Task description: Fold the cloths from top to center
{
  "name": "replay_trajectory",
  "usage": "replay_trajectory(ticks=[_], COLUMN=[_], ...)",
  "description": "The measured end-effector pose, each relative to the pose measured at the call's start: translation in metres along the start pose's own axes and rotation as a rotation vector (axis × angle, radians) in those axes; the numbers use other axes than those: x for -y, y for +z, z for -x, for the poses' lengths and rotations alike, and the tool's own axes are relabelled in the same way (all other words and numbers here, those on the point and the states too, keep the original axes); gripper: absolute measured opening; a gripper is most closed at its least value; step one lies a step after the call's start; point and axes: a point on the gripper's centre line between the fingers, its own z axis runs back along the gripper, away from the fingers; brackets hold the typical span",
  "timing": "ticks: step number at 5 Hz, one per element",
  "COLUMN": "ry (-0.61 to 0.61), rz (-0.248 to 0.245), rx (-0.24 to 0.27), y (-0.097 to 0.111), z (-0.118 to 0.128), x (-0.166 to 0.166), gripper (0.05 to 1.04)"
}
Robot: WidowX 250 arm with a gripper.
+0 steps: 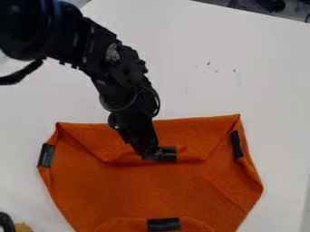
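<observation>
An orange cloth (163,192) lies on the white surface in the lower middle of the camera view. Its top part is folded down toward the middle as a flap (196,131), and black tape marks the flap's lower edge. More black tape shows at the cloth's left, right and bottom edges. The gripper (154,156) is at the flap's lower edge, against the left end of the tape there. How its fingertips stand on the cloth is too dark to make out.
The white table (254,77) has small dark specks right of the arm. Its far edge runs across the top right. At the bottom left corner are a black curved object (7,222) and a yellowish thing (23,227).
</observation>
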Motion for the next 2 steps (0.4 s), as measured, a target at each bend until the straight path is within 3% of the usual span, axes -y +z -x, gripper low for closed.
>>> replay_trajectory(ticks=[1,2], ry=[-0.010,-0.015], rz=[0.019,0.051], rx=[-0.013,-0.056], y=[0.0028,0.0090], z=[0.0030,0.0034], x=[0.0003,0.0017], gripper=[0.841,1.007])
